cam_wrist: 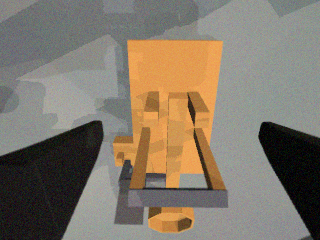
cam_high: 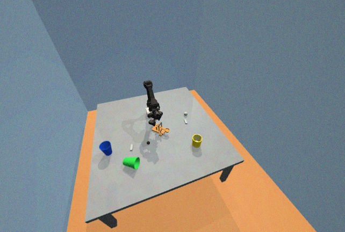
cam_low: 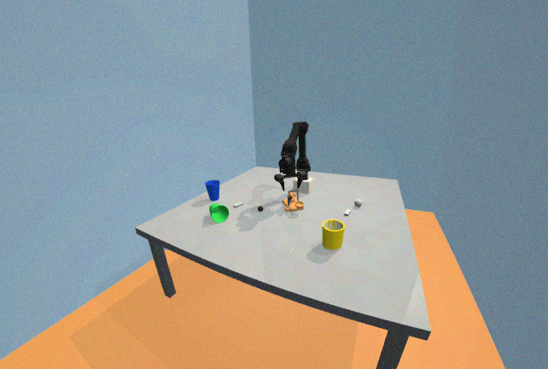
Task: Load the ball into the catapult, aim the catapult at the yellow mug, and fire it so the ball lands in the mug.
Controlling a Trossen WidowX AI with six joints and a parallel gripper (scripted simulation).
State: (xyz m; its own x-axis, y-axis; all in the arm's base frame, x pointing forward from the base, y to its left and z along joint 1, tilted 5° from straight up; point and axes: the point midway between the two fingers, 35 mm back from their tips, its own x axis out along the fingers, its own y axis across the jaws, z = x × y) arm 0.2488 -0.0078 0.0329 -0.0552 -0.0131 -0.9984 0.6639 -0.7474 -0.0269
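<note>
The orange catapult point(cam_high: 154, 129) point(cam_low: 294, 207) point(cam_wrist: 172, 65) stands on the table. Its cup point(cam_high: 167, 130) point(cam_wrist: 171, 223) looks empty and lies at the bottom of the wrist view, beyond the grey crossbar point(cam_wrist: 177, 198). My gripper point(cam_high: 157, 122) point(cam_low: 291, 188) point(cam_wrist: 181, 128) is wide open above the catapult, one finger on each side of it in the wrist view, with nothing between the fingertips. A light grey ball point(cam_high: 185, 114) point(cam_low: 358, 202) lies on the table, and a small black ball point(cam_high: 148, 142) point(cam_low: 259, 208) lies apart from it. The yellow mug point(cam_high: 196, 142) point(cam_low: 332, 235) stands upright.
A blue cup point(cam_high: 106, 148) point(cam_low: 212, 190) stands upright at the left. A green cup point(cam_high: 130, 162) point(cam_low: 218, 213) lies on its side. One small white block point(cam_high: 131, 147) point(cam_low: 238, 204) is near the green cup, another white block point(cam_high: 185, 121) point(cam_low: 347, 212) near the grey ball.
</note>
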